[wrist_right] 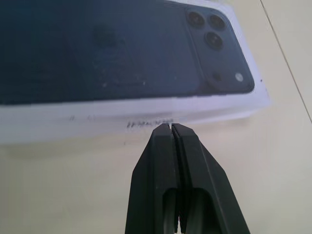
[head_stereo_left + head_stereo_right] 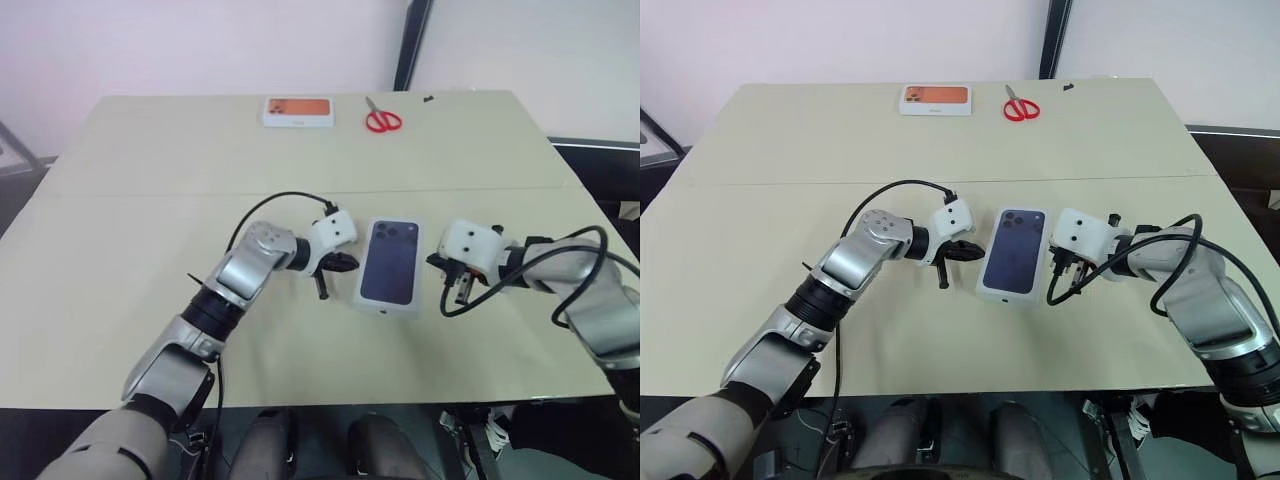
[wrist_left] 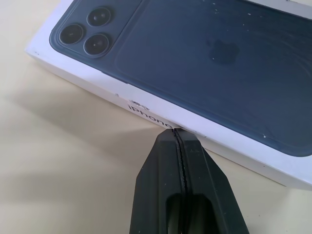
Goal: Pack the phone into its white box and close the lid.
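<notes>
Lid (image 2: 390, 265) sat closed mid-tabletop (image 2: 120, 250), bare surface all round; left hand (image 3: 178, 132) and right hand (image 1: 170, 126), both shut, flanked its long edges.

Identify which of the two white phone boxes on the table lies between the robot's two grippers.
The white rectangular box with the dark blue phone picture on its lid; the white orange-printed box lies at the table's far edge, beside red-handled scissors.

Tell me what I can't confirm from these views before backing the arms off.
- Phone: not seen; the lid covers the box.
- Whether the lid sits fully down: its lower edge is blurred in the right wrist view.
- Whether the shut left fingers touch the lid's side: tip hides the contact.
- Print on the far orange-topped box: too small.
</notes>
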You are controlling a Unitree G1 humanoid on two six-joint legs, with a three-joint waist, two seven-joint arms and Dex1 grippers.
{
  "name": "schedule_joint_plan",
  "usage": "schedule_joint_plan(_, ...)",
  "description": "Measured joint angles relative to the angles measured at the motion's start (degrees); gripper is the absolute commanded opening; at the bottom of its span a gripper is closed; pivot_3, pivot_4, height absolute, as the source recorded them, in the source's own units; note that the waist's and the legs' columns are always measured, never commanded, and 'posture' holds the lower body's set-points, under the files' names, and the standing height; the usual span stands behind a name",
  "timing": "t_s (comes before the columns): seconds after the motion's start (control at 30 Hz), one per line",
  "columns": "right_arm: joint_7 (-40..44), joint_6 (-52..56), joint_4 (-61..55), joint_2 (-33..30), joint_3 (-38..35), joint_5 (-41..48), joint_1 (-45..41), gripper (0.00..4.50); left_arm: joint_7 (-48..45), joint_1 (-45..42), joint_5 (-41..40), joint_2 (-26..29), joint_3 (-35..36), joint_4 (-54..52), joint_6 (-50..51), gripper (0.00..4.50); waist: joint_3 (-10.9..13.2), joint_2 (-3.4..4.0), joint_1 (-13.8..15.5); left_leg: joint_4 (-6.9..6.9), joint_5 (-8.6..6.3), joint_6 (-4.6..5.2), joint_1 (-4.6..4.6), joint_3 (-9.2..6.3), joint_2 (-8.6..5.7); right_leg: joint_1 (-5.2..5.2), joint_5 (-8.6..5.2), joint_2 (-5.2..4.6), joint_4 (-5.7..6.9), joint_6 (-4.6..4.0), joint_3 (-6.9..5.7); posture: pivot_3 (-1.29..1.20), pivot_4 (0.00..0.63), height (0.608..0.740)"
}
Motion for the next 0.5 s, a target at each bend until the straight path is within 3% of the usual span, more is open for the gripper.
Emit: schedule_joint_plan(0.5,-1.10,1.40,0.00,0.73,0.45,-0.55,0.00,0.06,3.60,-0.02,0.31,-3.19,2.34,1.97,-0.83,0.00,0.00,0.00,0.01,0.01,0.00,0.00,0.00,0.00,-0.01,0.00,0.00,0.00,0.01,0.00,0.00,0.00,0.150,0.740)
